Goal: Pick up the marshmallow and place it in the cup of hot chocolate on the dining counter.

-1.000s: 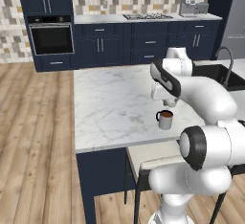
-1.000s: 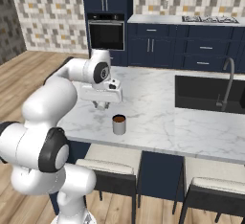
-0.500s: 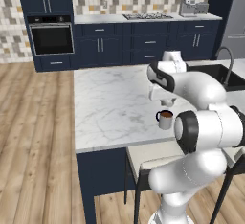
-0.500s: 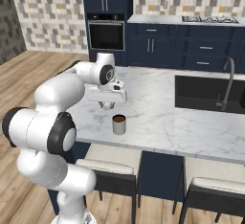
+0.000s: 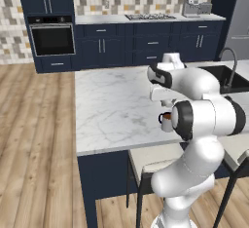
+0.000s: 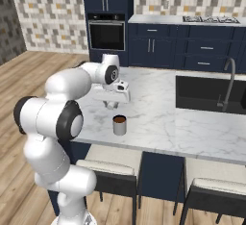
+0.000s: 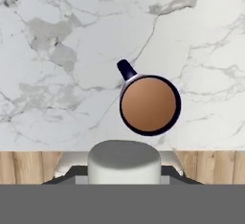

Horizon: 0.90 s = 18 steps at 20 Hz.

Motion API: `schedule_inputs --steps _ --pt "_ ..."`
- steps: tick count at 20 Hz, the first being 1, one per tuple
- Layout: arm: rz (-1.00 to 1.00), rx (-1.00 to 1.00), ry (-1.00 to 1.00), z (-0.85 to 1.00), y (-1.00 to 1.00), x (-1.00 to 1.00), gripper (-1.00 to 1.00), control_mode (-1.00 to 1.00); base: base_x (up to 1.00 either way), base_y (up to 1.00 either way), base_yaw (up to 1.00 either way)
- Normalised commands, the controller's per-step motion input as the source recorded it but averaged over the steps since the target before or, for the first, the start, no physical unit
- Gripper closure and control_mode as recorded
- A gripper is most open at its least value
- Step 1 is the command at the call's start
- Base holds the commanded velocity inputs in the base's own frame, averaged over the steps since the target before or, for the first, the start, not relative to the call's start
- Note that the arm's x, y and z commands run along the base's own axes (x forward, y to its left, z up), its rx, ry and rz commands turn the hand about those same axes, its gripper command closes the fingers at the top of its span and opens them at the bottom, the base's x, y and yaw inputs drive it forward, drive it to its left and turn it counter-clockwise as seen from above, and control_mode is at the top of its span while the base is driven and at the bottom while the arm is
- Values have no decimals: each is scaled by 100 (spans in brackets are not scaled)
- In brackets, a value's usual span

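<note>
The marshmallow [image 7: 124, 161], a short white cylinder, sits clamped between the jaws of the gripper [image 7: 124, 170] and is seen end-on at the bottom of the hand view. Just ahead of it in that view, and below it in the room, stands the cup of hot chocolate [image 7: 150, 105]: a round brown surface inside a dark rim, its dark handle pointing up and to the left. The cup rests on the dining counter [image 7: 57, 65], close to the edge beyond which wood floor shows. In the right base view the gripper [image 6: 111, 105] hangs above the counter a little behind and to the left of the cup [image 6: 119, 125]; in the left base view the cup [image 5: 166, 122] is partly hidden by the arm.

Over the last second the hand has swung forward over the counter, closing on the cup, with the jaws staying clamped throughout. Judged from this, the carry is nearly complete. The marshmallow is not yet centred over the liquid; a short further advance appears needed before release, or the piece may strike the rim.
</note>
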Motion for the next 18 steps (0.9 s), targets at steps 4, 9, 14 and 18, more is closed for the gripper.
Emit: schedule_inputs --steps 4,9,14,18 --pt "-1 0 0 -27 -16 36 100 -100 0 0 0" --pt "-2 0 0 -25 -10 31 100 -100 0 0 0" --pt "-2 0 0 -22 0 24 100 -100 0 0 0" --pt "0 0 0 -7 -4 6 100 -100 0 0 0"
